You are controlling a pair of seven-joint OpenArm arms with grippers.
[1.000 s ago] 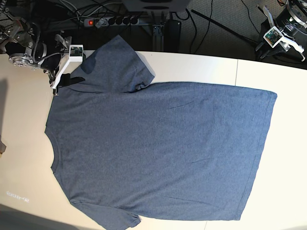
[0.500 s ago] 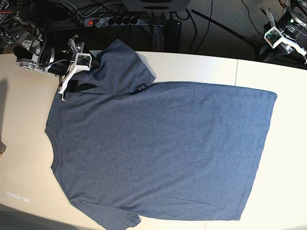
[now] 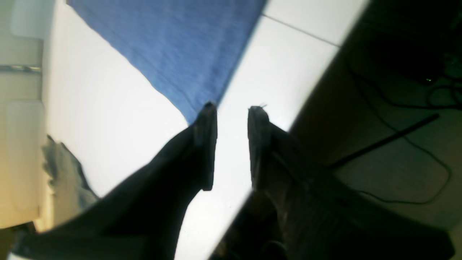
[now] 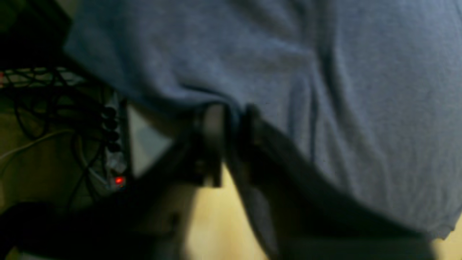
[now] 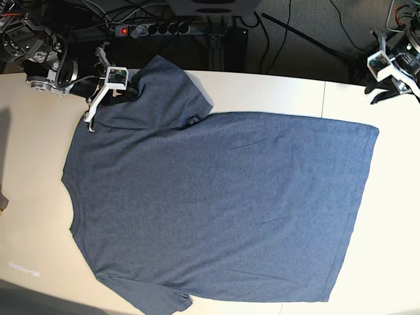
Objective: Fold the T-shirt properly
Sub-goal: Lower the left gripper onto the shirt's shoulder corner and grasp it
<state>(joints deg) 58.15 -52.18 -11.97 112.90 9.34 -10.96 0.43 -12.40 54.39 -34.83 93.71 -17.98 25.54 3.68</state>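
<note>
Your right gripper (image 4: 231,112) is pinching the T-shirt (image 5: 216,203) sleeve; the body is stretching away toward the half-open, empty left gripper (image 3: 232,112).

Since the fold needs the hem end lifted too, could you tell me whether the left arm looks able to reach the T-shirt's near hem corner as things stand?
Probably yes. The left gripper hangs open above the bare table with the T-shirt corner just ahead of its fingertips, and nothing lies between them.
</note>
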